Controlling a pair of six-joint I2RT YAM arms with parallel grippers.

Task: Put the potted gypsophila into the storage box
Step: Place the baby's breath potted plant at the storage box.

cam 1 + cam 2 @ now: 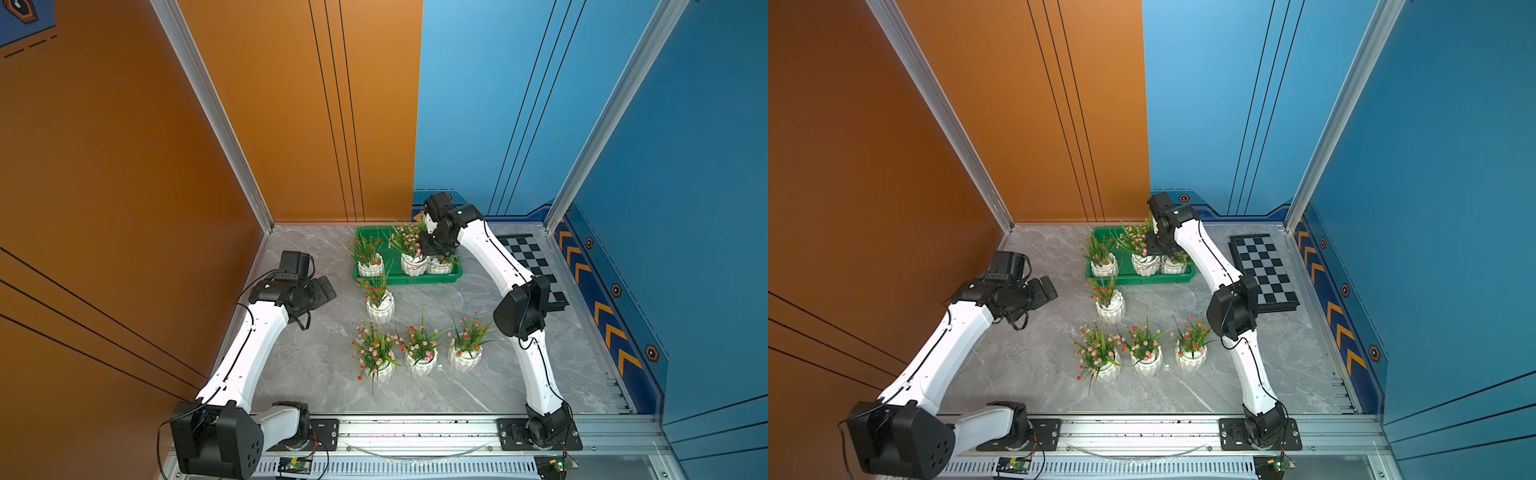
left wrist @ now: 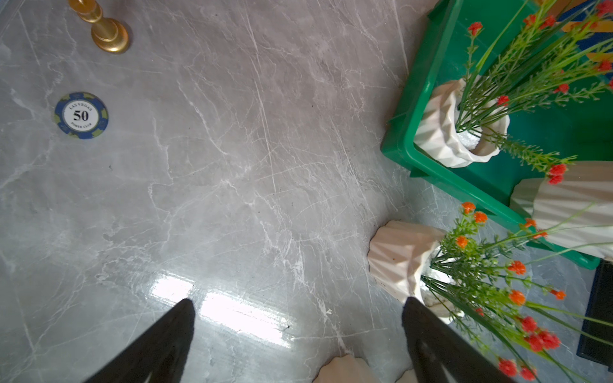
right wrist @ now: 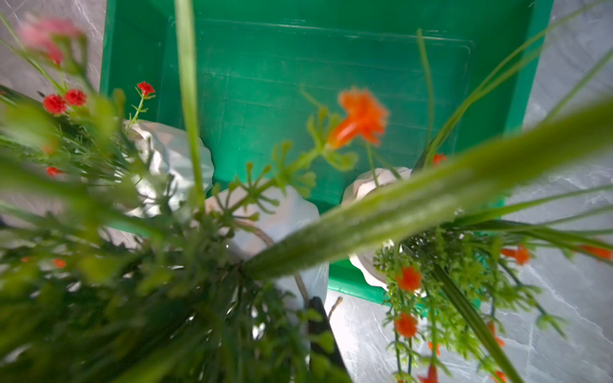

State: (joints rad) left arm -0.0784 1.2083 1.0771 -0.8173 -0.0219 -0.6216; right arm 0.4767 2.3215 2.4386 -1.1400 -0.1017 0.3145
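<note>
Potted gypsophila [image 1: 380,307] looks awkward to lift. The ribbed white pot seems hard and probably chippable, with its weight low down, while the plastic sprigs are soft, springy and likely to slide through a grip. I judge the safest hold to be the bunched stems just above the pot mouth, or else the pot's rim, keeping the pot upright. Both top views show three pots standing along the near side of the storage box [image 1: 411,279], one just in front of it on the desk [image 1: 316,365], and three more in a row nearer the robot. The right pincer [image 1: 432,249] is down among the sprigs over the box, clenched on the stems of a pot there; whether it is the middle or the right-hand pot I cannot tell. The left pincer [image 2: 298,301] hangs released above bare desk, beside the lone pot. Only the left wrist view shows a poker chip [image 2: 81,115] and a brass-coloured candlestick [image 2: 106,30] lying on the desk. Only the right wrist view shows the box's bare far floor close up, though blurred leaves cover much of it. The chequered board [image 1: 1264,270] appears whole only in a top view.
</note>
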